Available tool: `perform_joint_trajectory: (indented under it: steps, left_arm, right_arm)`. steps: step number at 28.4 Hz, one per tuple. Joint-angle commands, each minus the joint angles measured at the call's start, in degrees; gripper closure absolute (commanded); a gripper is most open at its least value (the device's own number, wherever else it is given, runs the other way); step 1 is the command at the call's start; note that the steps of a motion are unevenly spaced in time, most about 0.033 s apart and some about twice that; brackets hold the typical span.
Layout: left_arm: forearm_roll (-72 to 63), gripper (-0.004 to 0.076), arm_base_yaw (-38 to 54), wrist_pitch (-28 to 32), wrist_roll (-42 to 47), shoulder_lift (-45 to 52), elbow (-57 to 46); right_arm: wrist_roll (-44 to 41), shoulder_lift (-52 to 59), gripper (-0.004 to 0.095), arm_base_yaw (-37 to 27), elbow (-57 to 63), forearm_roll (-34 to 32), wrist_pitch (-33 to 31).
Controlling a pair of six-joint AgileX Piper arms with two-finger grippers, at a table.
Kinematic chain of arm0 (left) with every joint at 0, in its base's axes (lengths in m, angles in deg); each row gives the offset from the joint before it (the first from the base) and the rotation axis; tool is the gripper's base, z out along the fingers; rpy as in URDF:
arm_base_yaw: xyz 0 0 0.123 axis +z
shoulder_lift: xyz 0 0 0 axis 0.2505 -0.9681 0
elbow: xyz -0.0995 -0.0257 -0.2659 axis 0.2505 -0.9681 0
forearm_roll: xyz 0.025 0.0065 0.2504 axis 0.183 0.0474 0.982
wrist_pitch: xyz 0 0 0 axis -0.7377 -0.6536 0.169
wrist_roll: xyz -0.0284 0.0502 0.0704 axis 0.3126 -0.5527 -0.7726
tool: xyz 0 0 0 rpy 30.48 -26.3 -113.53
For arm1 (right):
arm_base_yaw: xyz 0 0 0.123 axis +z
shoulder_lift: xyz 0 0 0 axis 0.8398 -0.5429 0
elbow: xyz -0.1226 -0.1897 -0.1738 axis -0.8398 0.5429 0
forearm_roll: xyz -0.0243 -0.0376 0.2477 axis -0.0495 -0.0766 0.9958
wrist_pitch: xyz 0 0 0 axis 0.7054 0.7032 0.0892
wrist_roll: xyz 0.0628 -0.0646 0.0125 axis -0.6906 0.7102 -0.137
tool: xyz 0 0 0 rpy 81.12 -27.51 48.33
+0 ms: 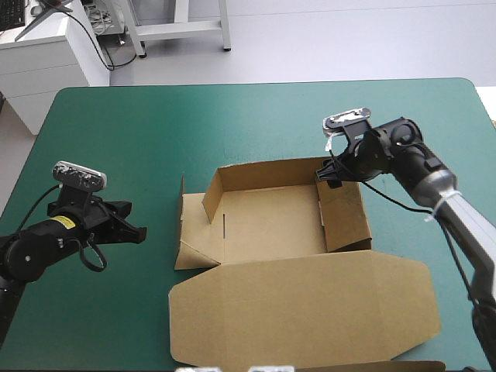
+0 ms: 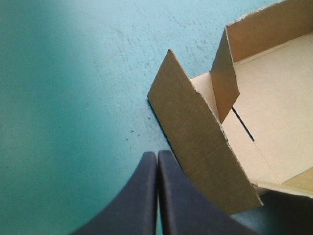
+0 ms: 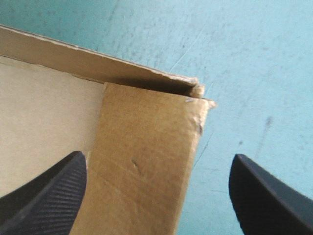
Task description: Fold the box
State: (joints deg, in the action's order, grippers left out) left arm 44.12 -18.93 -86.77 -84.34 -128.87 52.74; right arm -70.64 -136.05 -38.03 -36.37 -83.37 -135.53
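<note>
High view showed the brown box (image 1: 271, 225) on the surface (image 1: 116, 132), its lid (image 1: 302, 310) flat toward 6 o'clock, the right tool (image 1: 332, 172) spread wide astride its 1 o'clock corner, nearer than the closed left tool (image 1: 133, 231) at 9 o'clock.

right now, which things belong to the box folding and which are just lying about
In the job: box, walls partly raised, lid flat; right gripper, open astride its far right corner; left gripper, shut beside its left flap.
Just there: teal-green cover.
</note>
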Motion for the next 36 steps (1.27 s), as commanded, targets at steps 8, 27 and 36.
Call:
perform_joint_trajectory:
  steps: [8,27,36]
  left_arm:
    - [-1.9,0.0733,0.0,1.8,-0.1,0.7,1.6]
    - [-1.4,0.0733,0.0,-2.0,-0.1,0.7,1.6]
    - [-1.1,0.0733,0.0,-2.4,-0.1,0.7,1.6]
  right_arm:
    - [0.6,20.4,0.0160,-0.2,-2.7,-0.6,-13.8]
    - [-2.2,6.1,0.0166,-0.2,-2.3,4.2,-10.0]
    - [-2.5,-4.4,0.0171,-0.2,-2.3,2.6,-7.3]
